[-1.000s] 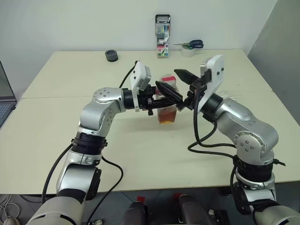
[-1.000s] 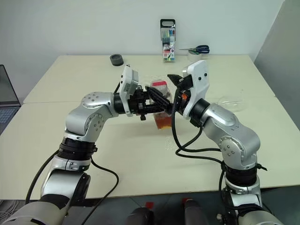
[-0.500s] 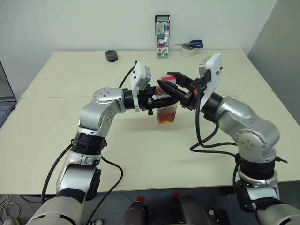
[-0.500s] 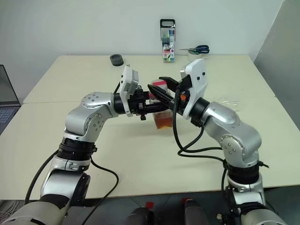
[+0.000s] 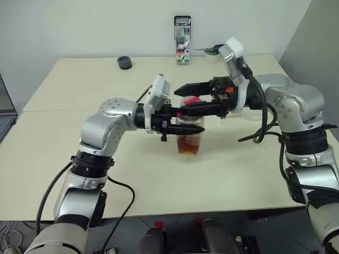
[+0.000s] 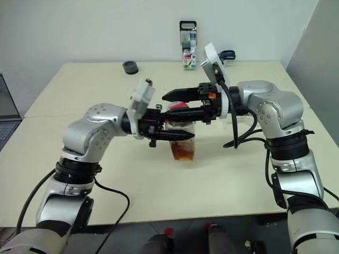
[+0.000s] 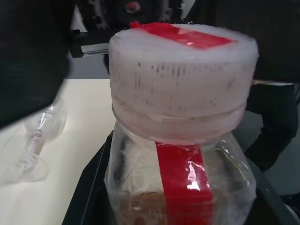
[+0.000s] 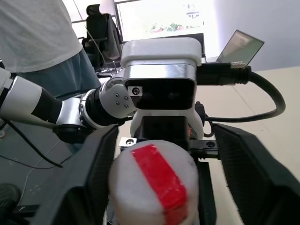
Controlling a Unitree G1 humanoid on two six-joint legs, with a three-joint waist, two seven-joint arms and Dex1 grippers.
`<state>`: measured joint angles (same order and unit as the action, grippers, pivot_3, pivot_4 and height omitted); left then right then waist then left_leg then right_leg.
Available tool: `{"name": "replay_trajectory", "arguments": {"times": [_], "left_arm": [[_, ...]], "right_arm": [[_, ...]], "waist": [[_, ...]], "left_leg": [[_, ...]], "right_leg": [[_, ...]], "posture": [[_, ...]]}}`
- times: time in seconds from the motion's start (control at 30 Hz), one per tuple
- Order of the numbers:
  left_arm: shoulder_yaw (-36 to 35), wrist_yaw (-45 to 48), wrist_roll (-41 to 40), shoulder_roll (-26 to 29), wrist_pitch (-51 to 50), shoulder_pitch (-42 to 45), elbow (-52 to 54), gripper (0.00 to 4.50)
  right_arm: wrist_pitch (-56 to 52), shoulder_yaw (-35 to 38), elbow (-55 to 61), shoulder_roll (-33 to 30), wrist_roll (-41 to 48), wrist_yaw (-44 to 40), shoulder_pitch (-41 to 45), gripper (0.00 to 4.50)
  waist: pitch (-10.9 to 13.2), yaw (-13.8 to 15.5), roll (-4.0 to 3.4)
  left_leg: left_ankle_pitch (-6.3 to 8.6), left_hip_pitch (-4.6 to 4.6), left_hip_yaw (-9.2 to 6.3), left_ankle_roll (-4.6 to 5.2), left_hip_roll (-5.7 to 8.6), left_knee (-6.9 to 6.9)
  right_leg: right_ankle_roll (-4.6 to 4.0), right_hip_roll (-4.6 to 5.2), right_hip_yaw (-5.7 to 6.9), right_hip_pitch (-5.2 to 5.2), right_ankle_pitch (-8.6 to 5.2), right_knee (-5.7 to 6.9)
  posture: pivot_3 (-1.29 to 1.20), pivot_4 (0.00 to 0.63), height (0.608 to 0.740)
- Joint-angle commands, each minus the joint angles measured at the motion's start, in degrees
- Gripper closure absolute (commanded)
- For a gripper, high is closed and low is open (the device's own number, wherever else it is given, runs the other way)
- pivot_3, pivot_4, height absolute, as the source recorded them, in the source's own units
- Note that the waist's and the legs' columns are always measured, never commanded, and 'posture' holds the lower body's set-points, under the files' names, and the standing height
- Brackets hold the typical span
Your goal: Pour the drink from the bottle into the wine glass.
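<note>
The bottle [image 5: 189, 135] is a small clear plastic one, held upright above the table's middle with my left gripper [image 5: 197, 124] shut on its body from the left. The amber drink [image 6: 184, 151] fills its lower part. The cap [image 8: 154, 180] looks whitish with a red strip over it. My right gripper [image 6: 165, 107] reaches in level from the right and is open, one finger on each side of the cap. In the left wrist view the wine glass [image 7: 40, 136] lies tilted on the table beyond the bottle.
Along the cream table's [image 5: 63, 90] far edge stand a marker case [image 5: 183, 47], a black tape roll [image 5: 125, 62], and scissors on a white roll [image 5: 214, 53]. A laptop [image 6: 4, 106] sits at the left edge. A person [image 8: 37, 37] stands beyond my left arm.
My right arm has swung its elbow up and outward and turned the wrist, so the gripper now lies level across the cap. The left gripper has drawn the bottle slightly nearer.
</note>
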<state>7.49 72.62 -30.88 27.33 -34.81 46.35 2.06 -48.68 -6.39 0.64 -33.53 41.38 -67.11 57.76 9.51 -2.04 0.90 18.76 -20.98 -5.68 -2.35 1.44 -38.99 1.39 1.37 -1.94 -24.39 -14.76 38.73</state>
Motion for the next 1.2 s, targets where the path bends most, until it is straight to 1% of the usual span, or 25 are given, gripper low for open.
{"name": "replay_trajectory", "arguments": {"times": [0.03,0.1,0.2,0.27,0.37,0.47,0.5,0.63,0.8,1.0,1.2], "left_arm": [[-2.9,-2.6,-0.8,0.6,0.7,-0.8,1.9,2.68],[-3.2,-3.6,-1.0,0.6,0.6,-1.4,2.5,2.68],[-4.0,-6.9,-0.5,-0.6,1.3,-1.3,1.3,2.68],[-4.1,-8.1,-0.3,-1.3,1.7,-1.1,0.6,2.68],[-3.8,-8.7,-0.2,-1.8,2.1,-0.5,-0.2,2.68],[-3.2,-8.6,0.1,-2.4,2.6,0.3,-1.0,2.68],[-3.1,-8.6,0.2,-2.6,2.7,0.4,-1.0,2.68],[-2.8,-8.3,0.2,-2.7,2.8,0.5,-1.0,2.68],[-2.7,-8.2,0.3,-2.5,2.8,0.6,-0.9,2.68],[-3.0,-8.3,0.4,-2.1,2.8,0.3,-0.5,2.68],[-3.1,-8.3,0.3,-1.5,2.9,0.3,-0.7,2.68]], "right_arm": [[-6.5,9.7,10.7,-3.9,5.6,7.1,-5.9,0.03],[-8.9,12.3,14.9,-4.0,8.1,10.8,-8.6,0.03],[-11.2,17.3,27.1,0.0,11.1,24.7,-16.7,0.03],[-11.5,18.2,31.9,3.7,11.7,32.6,-18.8,0.03],[-10.9,16.4,35.6,8.0,10.4,40.6,-19.3,0.03],[-8.2,12.1,36.0,11.6,4.6,46.9,-18.4,0.03],[-6.8,10.7,35.6,11.9,2.2,48.1,-18.1,0.03],[-4.1,8.5,34.5,12.9,-0.3,48.6,-17.3,0.03],[-2.2,8.3,33.2,13.7,-1.0,48.8,-17.0,0.03],[-1.2,9.2,32.2,10.9,-1.9,46.9,-18.6,0.03],[-0.9,12.0,31.9,7.1,-1.5,45.2,-20.4,0.03]], "waist": [[0.0,0.5,0.0],[0.0,0.4,0.0],[0.0,0.4,0.02],[0.0,0.2,0.01],[0.0,0.2,0.0],[0.0,0.2,0.0],[0.0,0.2,0.0],[0.0,0.2,0.0],[0.0,0.2,0.0],[0.0,0.2,0.0],[0.0,0.2,0.0]], "left_leg": [[0.0,-0.03,-0.02,0.0,0.01,0.02],[0.0,-0.05,-0.01,-0.01,0.0,0.05],[0.0,-0.04,-0.02,0.0,-0.03,0.07],[0.0,-0.02,0.02,0.0,-0.04,0.08],[0.0,0.09,0.13,-0.01,-0.01,0.02],[-0.02,0.13,0.08,-0.02,-0.02,0.01],[-0.02,0.13,0.08,-0.02,-0.01,0.01],[-0.02,0.1,0.1,-0.02,0.0,0.01],[-0.01,0.09,0.1,-0.02,-0.01,0.03],[-0.01,0.09,0.1,-0.01,0.0,0.03],[-0.01,0.09,0.11,-0.01,0.0,0.03]], "right_leg": [[0.0,0.03,0.02,0.0,0.0,-0.08],[0.0,0.05,0.0,-0.02,0.0,-0.1],[0.0,0.04,0.0,-0.04,0.0,-0.04],[0.0,0.03,-0.06,-0.04,0.0,0.04],[0.01,0.02,-0.17,-0.04,0.0,0.21],[0.01,-0.03,-0.11,0.0,0.0,0.21],[0.01,-0.03,-0.11,0.0,0.0,0.21],[0.01,-0.04,-0.12,-0.01,0.0,0.14],[0.01,-0.04,-0.12,-0.01,0.0,0.11],[0.0,-0.04,-0.11,-0.01,0.0,0.12],[0.0,-0.05,-0.11,-0.01,0.0,0.12]], "posture": [[0.0,0.15,0.74],[0.0,0.15,0.74],[0.0,0.15,0.74],[0.0,0.15,0.74],[0.0,0.15,0.74],[0.0,0.15,0.74],[0.0,0.15,0.74],[0.0,0.15,0.74],[0.0,0.15,0.74],[0.0,0.15,0.74],[0.0,0.15,0.74]]}}
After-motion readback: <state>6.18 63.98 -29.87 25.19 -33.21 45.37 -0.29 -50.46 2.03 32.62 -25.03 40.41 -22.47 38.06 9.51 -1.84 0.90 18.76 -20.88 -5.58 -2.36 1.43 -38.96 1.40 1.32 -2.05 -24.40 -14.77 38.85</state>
